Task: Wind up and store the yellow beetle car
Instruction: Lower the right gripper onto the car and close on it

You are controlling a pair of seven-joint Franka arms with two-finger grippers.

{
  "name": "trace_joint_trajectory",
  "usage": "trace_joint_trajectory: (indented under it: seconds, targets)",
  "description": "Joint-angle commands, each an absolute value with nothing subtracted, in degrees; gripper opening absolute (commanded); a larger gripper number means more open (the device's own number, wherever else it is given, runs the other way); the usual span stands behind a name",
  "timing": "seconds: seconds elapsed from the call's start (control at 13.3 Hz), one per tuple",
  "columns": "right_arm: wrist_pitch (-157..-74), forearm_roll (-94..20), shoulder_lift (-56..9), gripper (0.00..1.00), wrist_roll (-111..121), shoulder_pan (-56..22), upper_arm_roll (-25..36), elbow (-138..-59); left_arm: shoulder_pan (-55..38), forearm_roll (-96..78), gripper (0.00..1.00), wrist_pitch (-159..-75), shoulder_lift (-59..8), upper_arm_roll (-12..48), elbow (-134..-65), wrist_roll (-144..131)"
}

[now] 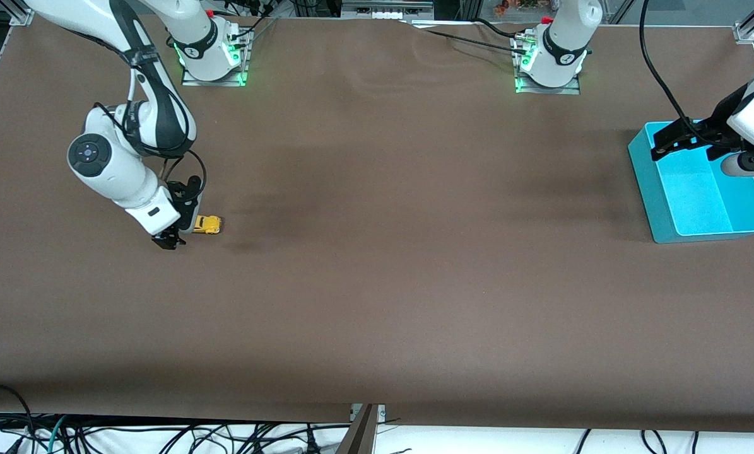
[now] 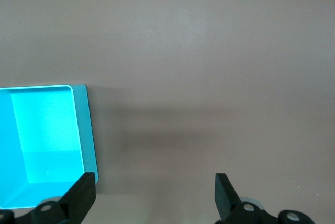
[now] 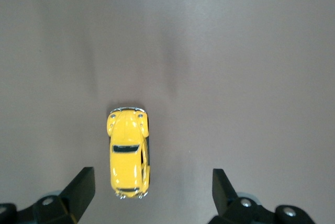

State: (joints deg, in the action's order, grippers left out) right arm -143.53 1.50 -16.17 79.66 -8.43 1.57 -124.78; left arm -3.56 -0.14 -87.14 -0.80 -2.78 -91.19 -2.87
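Observation:
The yellow beetle car [image 1: 207, 224] stands on its wheels on the brown table toward the right arm's end. My right gripper [image 1: 170, 241] is open and empty, low over the table right beside the car. In the right wrist view the car [image 3: 128, 153] lies between the two open fingers [image 3: 78, 187], closer to one of them, with its tail at their tips. My left gripper [image 1: 664, 144] is open and empty over the rim of the cyan bin [image 1: 651, 189]. The left wrist view shows the bin's corner [image 2: 86, 130] by one finger [image 2: 81, 195].
The cyan bin is empty and stands at the left arm's end of the table. Both arm bases [image 1: 209, 57] are bolted along the table's edge farthest from the front camera. Cables hang below the table's front edge.

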Motion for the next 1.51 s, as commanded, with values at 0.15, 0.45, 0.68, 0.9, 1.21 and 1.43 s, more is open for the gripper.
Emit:
trace_joint_trajectory:
  seconds: [0.15, 0.45, 0.68, 0.9, 1.21, 1.43]
  targets:
    - [-150.6, 2.0, -17.4, 0.99, 82.7, -8.4, 1.5, -129.0, -3.6, 0.9, 1.00, -87.8, 0.6, -2.7, -92.5, -1.7]
    - [-155.8, 1.9, -18.7, 0.99, 85.9, -8.3, 1.5, -131.5, -3.6, 0.9, 1.00, -87.8, 0.6, -2.7, -92.5, -1.7]
    - [-156.6, 1.9, -19.5, 0.99, 87.4, -8.0, 1.6, -131.6, -3.6, 0.9, 1.00, -87.7, 0.5, -2.8, -92.5, -1.7]
    - [-156.5, 1.8, -20.0, 0.99, 89.0, -7.2, 1.8, -131.7, -3.6, 0.9, 1.00, -87.7, 0.5, -2.8, -92.5, -1.7]
    - [-156.5, 1.8, -20.0, 0.98, 89.3, -6.6, 1.9, -132.5, -3.6, 0.9, 1.00, -87.7, 0.5, -2.7, -92.5, -1.6]
    - [-156.5, 1.8, -20.0, 0.80, 89.3, -6.6, 1.9, -132.8, -3.6, 0.9, 1.00, -87.7, 0.5, -2.8, -92.5, -1.7]
